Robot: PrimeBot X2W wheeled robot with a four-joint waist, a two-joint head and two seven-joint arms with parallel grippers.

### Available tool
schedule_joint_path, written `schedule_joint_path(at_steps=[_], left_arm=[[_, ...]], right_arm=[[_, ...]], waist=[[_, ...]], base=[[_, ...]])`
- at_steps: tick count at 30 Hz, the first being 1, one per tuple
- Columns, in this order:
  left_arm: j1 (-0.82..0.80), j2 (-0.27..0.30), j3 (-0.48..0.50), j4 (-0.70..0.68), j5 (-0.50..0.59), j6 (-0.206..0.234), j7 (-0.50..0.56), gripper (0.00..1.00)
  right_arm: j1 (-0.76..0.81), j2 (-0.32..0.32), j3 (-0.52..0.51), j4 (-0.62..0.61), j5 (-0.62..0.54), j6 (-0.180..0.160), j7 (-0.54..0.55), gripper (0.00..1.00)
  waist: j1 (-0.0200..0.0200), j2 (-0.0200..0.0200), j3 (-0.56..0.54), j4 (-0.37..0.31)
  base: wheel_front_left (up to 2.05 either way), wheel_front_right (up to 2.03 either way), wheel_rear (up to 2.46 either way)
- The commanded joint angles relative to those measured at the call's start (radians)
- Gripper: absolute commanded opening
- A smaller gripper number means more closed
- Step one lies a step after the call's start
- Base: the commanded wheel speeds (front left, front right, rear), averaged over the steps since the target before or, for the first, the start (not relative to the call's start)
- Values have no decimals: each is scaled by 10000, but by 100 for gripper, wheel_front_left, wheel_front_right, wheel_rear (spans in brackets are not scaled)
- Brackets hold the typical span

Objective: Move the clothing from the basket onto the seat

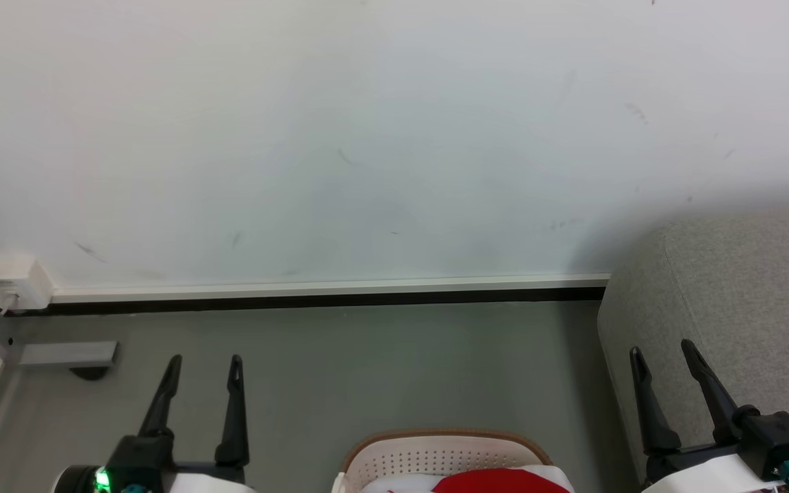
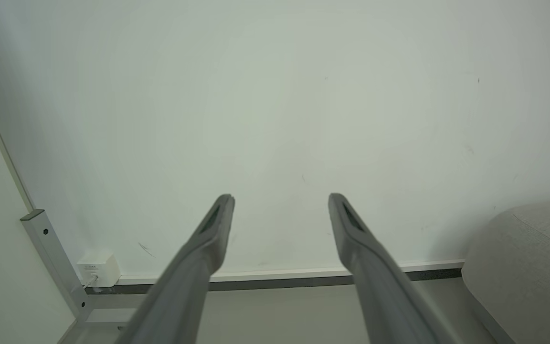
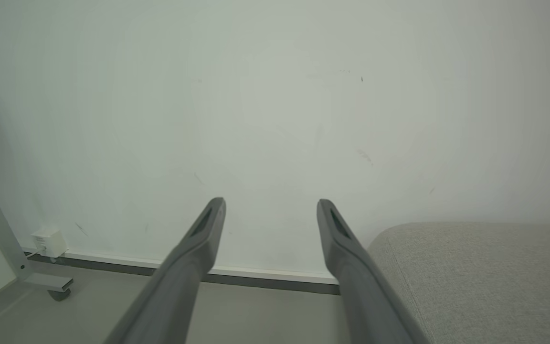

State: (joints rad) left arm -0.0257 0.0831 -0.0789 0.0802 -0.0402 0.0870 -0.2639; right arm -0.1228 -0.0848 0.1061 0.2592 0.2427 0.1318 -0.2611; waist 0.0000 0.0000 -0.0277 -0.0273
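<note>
Fingers spread, nothing held: left gripper (image 1: 205, 361), right gripper (image 1: 661, 350). Between grippers, below fingertips: red clothing (image 1: 497, 481), seen in laundry basket (image 1: 446, 434). Just beyond right gripper: grey sofa (image 1: 744, 294). Reach best aimed down into basket. Bunched fold to be pinched deep, lifted clear of rim.

A pale, scuffed wall (image 1: 367, 137) rises ahead of the left gripper (image 1: 205, 359) and the right gripper (image 1: 661, 348); a white skirting board (image 1: 326, 283) runs along its base; grey floor (image 1: 367, 370) lies between them; left of the left gripper sit a white socket box (image 1: 14, 281) and a grey metal bar (image 1: 69, 354).
</note>
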Motion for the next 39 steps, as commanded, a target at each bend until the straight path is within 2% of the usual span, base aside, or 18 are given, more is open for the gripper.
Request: schedule_joint_path(at_steps=[1,17,26,33,39], left_arm=[[70,17,34,29,113,-34,-11,100],[-152,-152,227,201,-75,-447,-11,100],[-908,-262,136,521,-334,-842,-9,100],[-2063,-288,-490,1785,-350,-1431,-9,100],[-3259,-297,-1146,3813,-502,-1837,-9,100]], right_arm=[[-108,-10,-4,3,66,-21,-30,100],[-193,-68,2,-125,276,-21,-30,100],[-630,-26,-300,-501,396,-21,-28,100],[-1361,-66,-702,-984,399,-21,-28,100],[-1938,79,-1145,-1514,614,-21,-28,100]], waist=[[0,0,-2,-5],[0,0,288,-316],[0,0,1392,-879],[0,0,2768,-1367],[0,0,3833,-1922]], base=[[0,0,0],[0,0,0],[0,0,0],[0,0,0],[0,0,0]])
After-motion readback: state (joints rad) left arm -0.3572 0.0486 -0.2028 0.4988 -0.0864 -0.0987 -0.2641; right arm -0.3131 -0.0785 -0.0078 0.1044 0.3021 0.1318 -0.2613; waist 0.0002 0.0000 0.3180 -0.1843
